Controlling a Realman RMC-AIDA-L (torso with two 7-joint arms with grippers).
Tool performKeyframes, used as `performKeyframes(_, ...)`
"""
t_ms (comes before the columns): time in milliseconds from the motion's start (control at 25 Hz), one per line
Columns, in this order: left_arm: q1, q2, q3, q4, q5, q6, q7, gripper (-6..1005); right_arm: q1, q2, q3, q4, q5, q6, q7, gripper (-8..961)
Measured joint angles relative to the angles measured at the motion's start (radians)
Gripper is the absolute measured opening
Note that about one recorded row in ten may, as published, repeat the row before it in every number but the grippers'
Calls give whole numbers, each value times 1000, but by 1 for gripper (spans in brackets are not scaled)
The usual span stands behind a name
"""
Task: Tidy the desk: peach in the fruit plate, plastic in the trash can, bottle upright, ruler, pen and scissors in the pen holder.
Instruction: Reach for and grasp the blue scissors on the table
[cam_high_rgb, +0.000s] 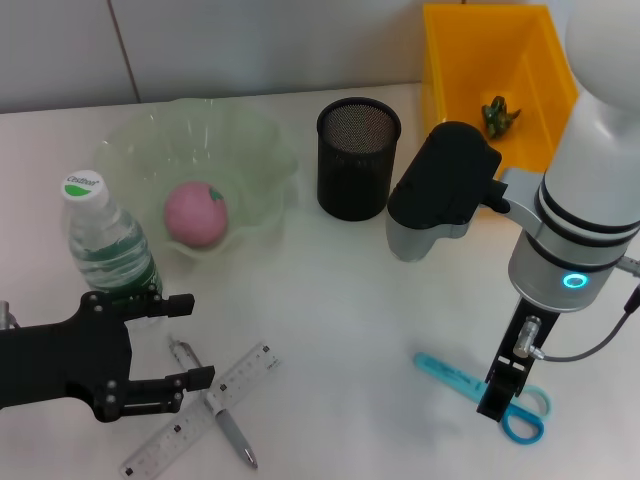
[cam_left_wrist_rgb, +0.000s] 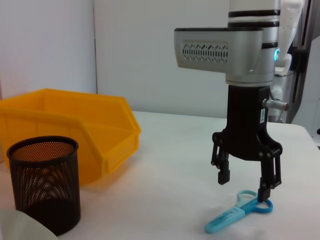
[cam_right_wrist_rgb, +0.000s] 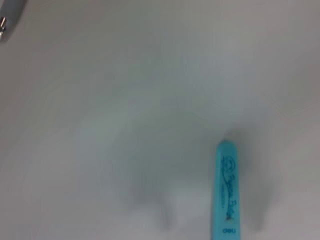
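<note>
White desk (cam_high_rgb: 340, 300) spreads under my jaws — matte, evenly lit, soft shadows. Beyond it, pale panelled wall (cam_high_rgb: 200, 45) with thin vertical seams.

Right hand (cam_high_rgb: 497, 396) low over blue scissors (cam_high_rgb: 480, 385), peach (cam_high_rgb: 195, 212) in fruit plate (cam_high_rgb: 262, 150).

Pink peach (cam_high_rgb: 196, 213) in pale green translucent fruit plate (cam_high_rgb: 262, 150); black mesh pen holder (cam_high_rgb: 357, 158); yellow bin (cam_high_rgb: 490, 60); light-blue scissors (cam_high_rgb: 478, 387); white tabletop (cam_high_rgb: 340, 300); white-capped clear bottle (cam_high_rgb: 105, 240); clear ruler (cam_high_rgb: 200, 411).
</note>
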Motion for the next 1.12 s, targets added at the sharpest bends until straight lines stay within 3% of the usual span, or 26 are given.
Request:
performKeyframes(400,-2,0,0,-6,0,2,0,787,-19,1,-20,17,4,27,-4,769)
performKeyframes(1120,-1,0,2,-13,0,-1,4,787,-32,3,-52,30,17,69,0,589)
